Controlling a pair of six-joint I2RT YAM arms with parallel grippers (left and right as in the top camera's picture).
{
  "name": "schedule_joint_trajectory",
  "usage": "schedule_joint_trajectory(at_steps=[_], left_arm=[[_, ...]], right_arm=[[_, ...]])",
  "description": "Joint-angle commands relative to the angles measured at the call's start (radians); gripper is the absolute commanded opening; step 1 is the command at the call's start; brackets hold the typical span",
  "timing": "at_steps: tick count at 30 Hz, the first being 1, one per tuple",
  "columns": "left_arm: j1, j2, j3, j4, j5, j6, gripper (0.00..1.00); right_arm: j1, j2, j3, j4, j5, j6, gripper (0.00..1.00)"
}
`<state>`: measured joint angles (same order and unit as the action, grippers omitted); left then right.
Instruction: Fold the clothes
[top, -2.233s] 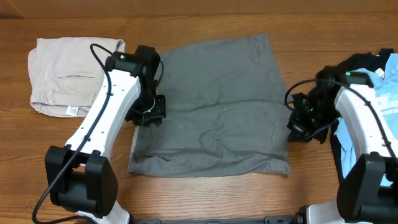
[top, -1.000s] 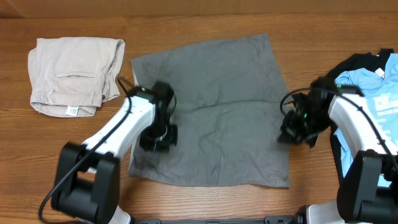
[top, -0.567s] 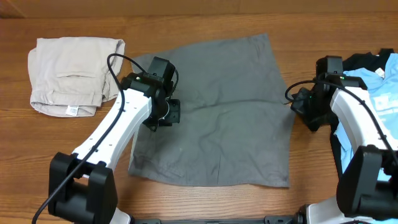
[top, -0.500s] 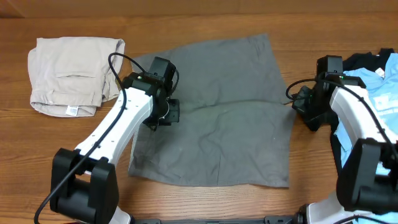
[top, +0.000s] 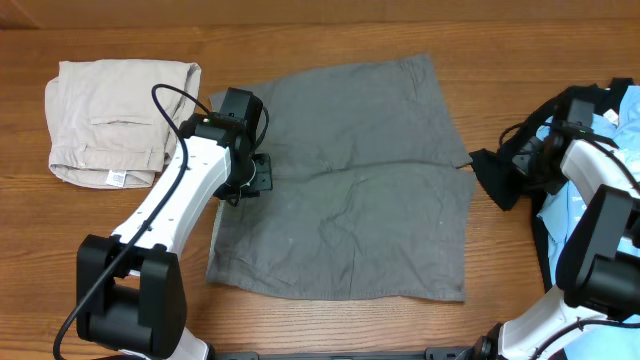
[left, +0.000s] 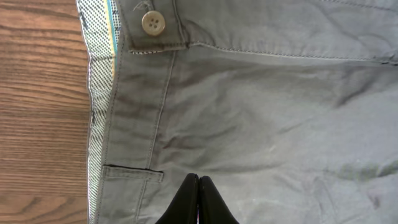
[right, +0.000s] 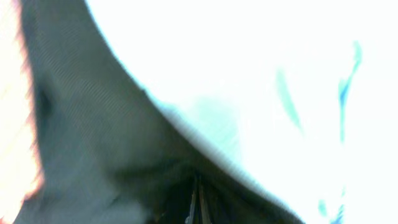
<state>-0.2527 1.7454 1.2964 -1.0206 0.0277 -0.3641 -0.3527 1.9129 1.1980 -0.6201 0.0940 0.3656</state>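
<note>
The grey shorts (top: 350, 180) lie spread flat mid-table. In the left wrist view (left: 267, 106) their waistband and button (left: 152, 23) show. My left gripper (top: 245, 182) is shut and empty, its tips (left: 199, 182) over the cloth just inside the waistband edge. My right gripper (top: 515, 165) is off the shorts' right edge by the black garment (top: 538, 240) and the light blue T-shirt (top: 628, 140). The right wrist view is blurred. There the shut tips (right: 198, 186) sit against dark cloth (right: 81, 124), with the T-shirt (right: 249, 62) behind. I cannot tell whether any cloth is pinched.
The folded beige shorts (top: 120, 120) lie at the far left. The wooden table (top: 330, 325) shows along the front edge and between the garments.
My left gripper moved only a little, near the waistband edge. My right arm swung right, off the shorts towards the T-shirt. The shorts' lower half lies flatter.
</note>
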Motion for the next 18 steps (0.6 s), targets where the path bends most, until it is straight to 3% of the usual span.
schedule_joint_trajectory(at_steps=[1,5,8,13,18], left_arm=[[0.008,0.019,-0.014,0.003,-0.014,-0.010,0.04],[0.031,0.019,-0.014,0.021,-0.024,-0.010,0.04],[0.049,0.019,-0.014,0.042,-0.032,-0.010,0.04],[0.063,0.022,-0.016,0.054,-0.032,-0.022,0.04],[0.063,0.073,-0.017,0.063,-0.039,-0.044,0.04]], right_arm=[[-0.059,0.048,0.012,0.050,-0.010,0.002,0.04],[-0.122,0.021,0.091,0.034,-0.298,-0.024,0.04],[-0.137,-0.005,0.172,-0.051,-0.385,-0.053,0.04],[-0.083,-0.039,0.327,-0.298,-0.609,-0.195,0.04],[0.076,-0.036,0.270,-0.370,-0.486,-0.217,0.04]])
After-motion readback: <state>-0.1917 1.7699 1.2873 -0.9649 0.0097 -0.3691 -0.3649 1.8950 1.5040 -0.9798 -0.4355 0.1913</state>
